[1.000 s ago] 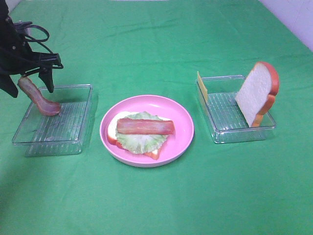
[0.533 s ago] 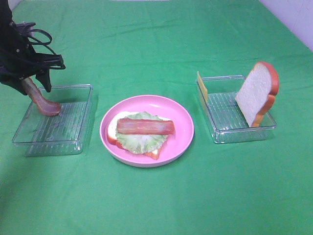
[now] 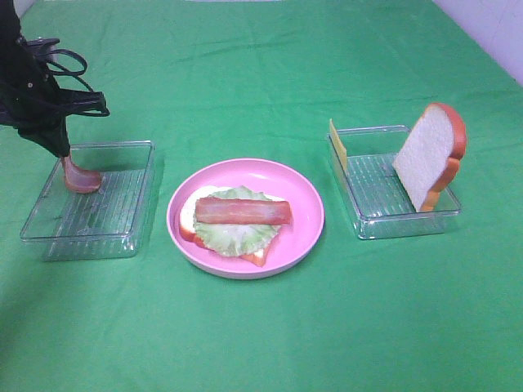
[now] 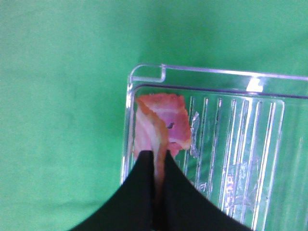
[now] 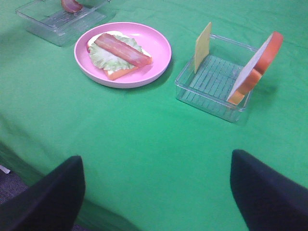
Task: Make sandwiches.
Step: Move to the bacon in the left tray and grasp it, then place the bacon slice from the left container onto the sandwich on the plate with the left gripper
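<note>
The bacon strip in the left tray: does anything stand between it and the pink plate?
Only the tray's low wall facing the pink plate. The left gripper grips the bacon strip; lifting should clear it.

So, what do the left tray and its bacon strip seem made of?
Left tray: probably clear hard plastic, glossy; the green cloth shows through. Bacon strip: seemingly soft rubbery plastic, slightly shiny; it bends where the left gripper pinches it.

Pink plate (image 3: 309, 200), green cloth (image 3: 261, 73), reddish bacon (image 3: 82, 178)
</note>
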`<state>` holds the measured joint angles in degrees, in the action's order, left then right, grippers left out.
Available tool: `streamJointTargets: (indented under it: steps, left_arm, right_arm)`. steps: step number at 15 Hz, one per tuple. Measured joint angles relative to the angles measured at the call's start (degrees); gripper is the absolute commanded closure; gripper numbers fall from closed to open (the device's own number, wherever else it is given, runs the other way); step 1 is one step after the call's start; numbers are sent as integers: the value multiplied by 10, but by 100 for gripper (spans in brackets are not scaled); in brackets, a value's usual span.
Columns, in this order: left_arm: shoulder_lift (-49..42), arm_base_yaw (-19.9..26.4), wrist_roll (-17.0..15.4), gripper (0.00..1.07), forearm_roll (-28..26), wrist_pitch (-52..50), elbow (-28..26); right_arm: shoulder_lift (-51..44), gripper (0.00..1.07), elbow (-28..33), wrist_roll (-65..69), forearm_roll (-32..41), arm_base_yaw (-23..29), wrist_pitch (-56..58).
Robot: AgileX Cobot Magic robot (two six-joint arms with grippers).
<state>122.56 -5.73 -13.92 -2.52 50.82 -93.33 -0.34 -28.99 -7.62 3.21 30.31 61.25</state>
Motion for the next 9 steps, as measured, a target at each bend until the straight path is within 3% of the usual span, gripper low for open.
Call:
streamJointTargets:
  steps: [3, 6, 8, 9]
  left_arm:
    - [-8, 0, 14, 107, -26, 0, 0]
    - [-65, 0, 85, 107, -129, 0, 0]
    - [-86, -1, 159, 107, -248, 0, 0]
    - [-87, -2, 180, 107, -278, 0, 0]
  right_arm:
    - [0, 29, 0, 0, 0, 0, 0]
    - [0, 29, 0, 0, 0, 0, 0]
    - [0, 29, 0, 0, 0, 0, 0]
    - [0, 29, 0, 0, 0, 0, 0]
